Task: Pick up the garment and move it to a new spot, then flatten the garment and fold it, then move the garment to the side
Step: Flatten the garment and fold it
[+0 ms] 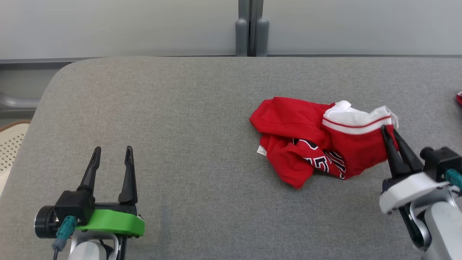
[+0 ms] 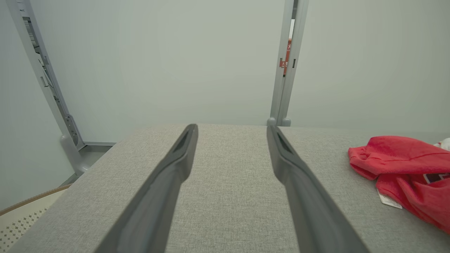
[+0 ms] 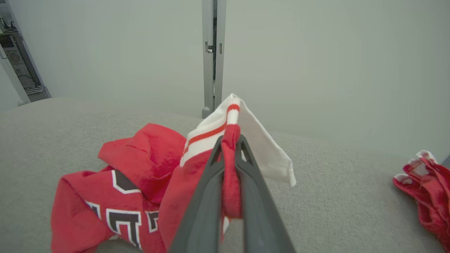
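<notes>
1 Left gripper (image 1: 113, 148): nearest the camera, fingers spread wide with nothing between them. It is parked well apart from the cloth, probably free to help with flattening.
2 Right gripper (image 1: 389, 130): clenched on the garment's white-banded hem, with a fold pinched between the fingers. An edge grip suits lifting and carrying.
3 Garment (image 1: 299, 144): red, crumpled, lettering showing. It rests on the table right of centre, with one edge raised by the grasp.
4 Table (image 1: 180, 108): grey fabric top. The bare left half seems the likely new spot.
5 Second cloth (image 1: 459, 98): red, at the far right edge, apart from the garment.
6 Post (image 1: 251, 29): grey, behind the table.
</notes>
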Controlling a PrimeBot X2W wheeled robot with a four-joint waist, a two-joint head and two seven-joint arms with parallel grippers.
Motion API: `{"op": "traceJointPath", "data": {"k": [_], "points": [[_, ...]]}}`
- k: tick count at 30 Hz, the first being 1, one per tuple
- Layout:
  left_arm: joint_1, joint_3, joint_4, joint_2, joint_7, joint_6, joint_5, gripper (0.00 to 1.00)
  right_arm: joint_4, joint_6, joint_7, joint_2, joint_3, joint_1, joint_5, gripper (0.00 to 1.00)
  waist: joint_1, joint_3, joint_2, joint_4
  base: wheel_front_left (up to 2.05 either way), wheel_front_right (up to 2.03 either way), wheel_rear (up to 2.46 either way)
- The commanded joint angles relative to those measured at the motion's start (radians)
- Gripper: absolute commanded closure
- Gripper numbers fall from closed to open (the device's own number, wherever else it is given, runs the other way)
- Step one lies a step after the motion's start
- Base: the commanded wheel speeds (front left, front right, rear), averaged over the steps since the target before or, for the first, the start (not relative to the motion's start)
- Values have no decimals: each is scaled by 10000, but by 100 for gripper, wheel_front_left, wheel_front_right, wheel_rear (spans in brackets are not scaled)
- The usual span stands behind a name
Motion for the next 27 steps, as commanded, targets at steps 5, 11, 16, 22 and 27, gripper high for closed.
{"op": "traceJointPath", "data": {"k": [5,11,16,22,27], "points": [[117,16,18,-40,-2,-55,109,0,-145,-13,-27,-22,-227,1748,101,100,0,-32,0,-215,0,0,0],[97,49,10,-20,-2,-80,139,0,-131,-13,-27,411,-803,2910,253,98,0,-54,0,-448,0,0,0],[171,67,35,38,-2,-89,185,0,-570,-13,-27,750,-1389,2723,130,0,0,-119,0,-675,0,0,0],[138,35,77,75,-2,-123,208,0,-1392,-13,-27,1173,-1965,2448,-139,0,0,-275,0,-759,0,0,0],[210,28,96,118,-2,-145,195,0,-2155,-11,-27,1591,-1762,2348,-292,0,0,-339,0,-781,0,0,0]]}}
